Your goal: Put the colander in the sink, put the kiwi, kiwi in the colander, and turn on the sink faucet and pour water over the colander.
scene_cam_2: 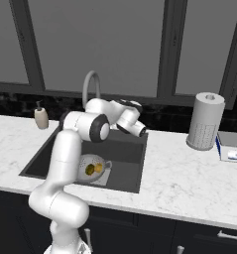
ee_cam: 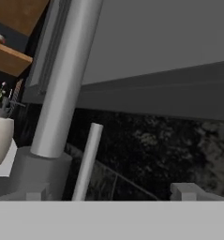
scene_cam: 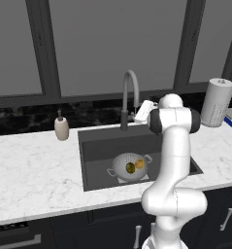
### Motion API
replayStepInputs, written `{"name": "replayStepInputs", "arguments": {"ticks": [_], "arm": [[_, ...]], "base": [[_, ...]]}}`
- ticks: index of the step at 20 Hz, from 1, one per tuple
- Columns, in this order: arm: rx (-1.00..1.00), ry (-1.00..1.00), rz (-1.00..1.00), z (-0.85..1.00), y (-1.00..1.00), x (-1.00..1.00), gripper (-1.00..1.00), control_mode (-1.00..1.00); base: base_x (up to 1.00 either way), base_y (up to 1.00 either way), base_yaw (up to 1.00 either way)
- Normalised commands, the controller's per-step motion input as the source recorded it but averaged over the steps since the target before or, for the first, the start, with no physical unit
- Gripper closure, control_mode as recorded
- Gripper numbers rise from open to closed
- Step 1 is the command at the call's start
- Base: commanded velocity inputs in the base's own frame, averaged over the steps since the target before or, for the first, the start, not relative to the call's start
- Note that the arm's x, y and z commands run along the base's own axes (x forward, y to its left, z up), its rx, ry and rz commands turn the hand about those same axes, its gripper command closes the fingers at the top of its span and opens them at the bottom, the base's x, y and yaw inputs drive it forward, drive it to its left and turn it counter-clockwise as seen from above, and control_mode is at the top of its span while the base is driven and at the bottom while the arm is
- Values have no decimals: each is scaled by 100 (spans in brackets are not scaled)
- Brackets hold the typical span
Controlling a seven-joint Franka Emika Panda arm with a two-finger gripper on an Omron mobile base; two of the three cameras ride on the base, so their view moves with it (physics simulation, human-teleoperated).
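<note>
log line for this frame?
colander in sink | kiwis in colander | gripper open at faucet lever | no water

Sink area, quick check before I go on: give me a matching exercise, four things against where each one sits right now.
Things:
1. colander
2. kiwis
3. soap bottle
4. paper towel roll

Places:
A. on the counter right of the sink
B. on the sink floor
C. on the counter left of the sink
D. inside the colander

Pairs: 1-B, 2-D, 3-C, 4-A
</note>
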Motion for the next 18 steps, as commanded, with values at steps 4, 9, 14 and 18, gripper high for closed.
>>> {"name": "replayStepInputs", "arguments": {"ticks": [4,9,14,18], "arm": [[6,2,-1,0,-9,20,-100,-100],[7,0,0,0,-8,5,-100,-100],[7,0,0,0,-2,9,-100,-100],[5,1,0,0,0,13,-100,-100]], "base": [[0,0,0],[0,0,0],[0,0,0],[0,0,0]]}}
